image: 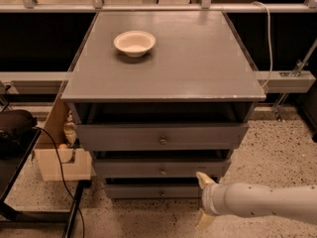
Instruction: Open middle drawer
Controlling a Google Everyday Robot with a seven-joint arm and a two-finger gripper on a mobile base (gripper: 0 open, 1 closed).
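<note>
The middle drawer [124, 169] is the second of three grey fronts on the cabinet, with a small round metal knob [162, 171] at its centre. It looks shut or nearly so, with a dark gap above it. My gripper [202, 200] reaches in from the lower right on a white arm [262, 202]. Its two pale fingers are spread apart, one fingertip [202, 178] at the middle drawer's lower right edge and the other lower near the floor. It holds nothing and sits right of and below the knob.
The taller top drawer [119, 137] and thin bottom drawer [129, 191] sit above and below. A white bowl [134, 42] stands on the cabinet top [198, 58]. A cardboard box [57, 162], black cable and dark equipment [15, 130] are at left. Speckled floor lies at right.
</note>
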